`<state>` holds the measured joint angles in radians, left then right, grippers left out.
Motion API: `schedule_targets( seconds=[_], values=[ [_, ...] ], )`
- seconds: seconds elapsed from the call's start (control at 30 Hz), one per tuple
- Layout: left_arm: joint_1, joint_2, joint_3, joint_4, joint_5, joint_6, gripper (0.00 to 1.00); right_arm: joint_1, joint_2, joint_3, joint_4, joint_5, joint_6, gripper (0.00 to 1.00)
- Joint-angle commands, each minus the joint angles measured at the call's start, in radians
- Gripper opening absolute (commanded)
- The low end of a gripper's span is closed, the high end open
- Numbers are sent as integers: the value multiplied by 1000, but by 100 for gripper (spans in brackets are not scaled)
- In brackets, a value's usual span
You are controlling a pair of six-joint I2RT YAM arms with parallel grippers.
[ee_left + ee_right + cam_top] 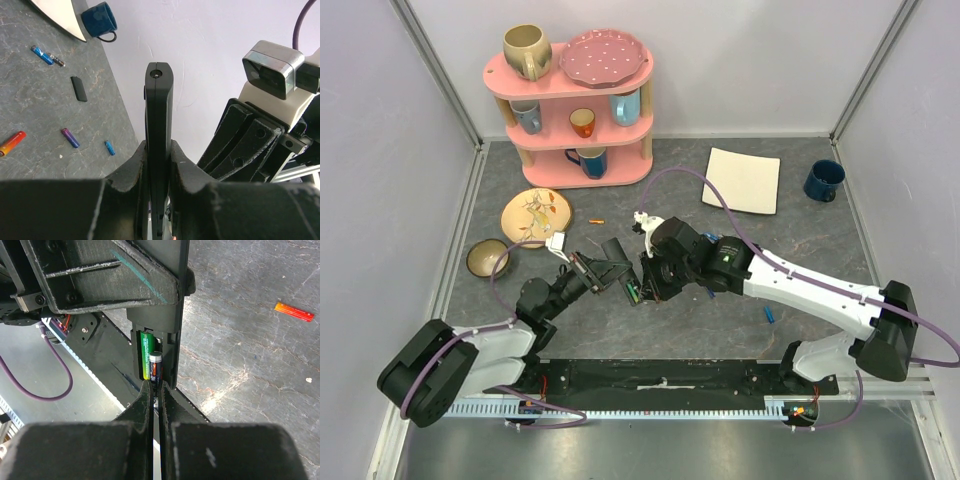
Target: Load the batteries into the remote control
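Observation:
My left gripper [605, 270] is shut on the black remote control [620, 262] and holds it above the table; in the left wrist view the remote [159, 110] stands edge-on between the fingers. My right gripper [156, 387] is shut and empty, its tips against a dark battery [155, 366] in the remote's [155, 322] open compartment beside a green battery [145, 352]. Loose batteries lie on the table: blue [42, 55], orange-red [12, 142], purple [70, 137], small blue [109, 147]. Another orange one [294, 311] shows in the right wrist view.
A small black cover piece [78, 88] lies near the loose batteries. A pink shelf [570, 100] with mugs and a plate stands at the back. A flowered plate [535, 212], a bowl [487, 258], a white square plate [743, 180] and a blue mug [823, 180] stand around.

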<state>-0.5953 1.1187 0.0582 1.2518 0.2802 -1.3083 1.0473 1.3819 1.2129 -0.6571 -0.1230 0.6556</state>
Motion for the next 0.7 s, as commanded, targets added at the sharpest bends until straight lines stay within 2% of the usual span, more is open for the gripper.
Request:
schedule_targets(
  seconds=[0.0, 0.67],
  values=[
    [-12, -36, -11, 51, -21, 17, 2, 3, 17, 42, -10, 3, 13, 0],
    [-31, -152, -58, -6, -35, -32, 2, 0, 117, 71, -64, 23, -19, 0]
  ],
)
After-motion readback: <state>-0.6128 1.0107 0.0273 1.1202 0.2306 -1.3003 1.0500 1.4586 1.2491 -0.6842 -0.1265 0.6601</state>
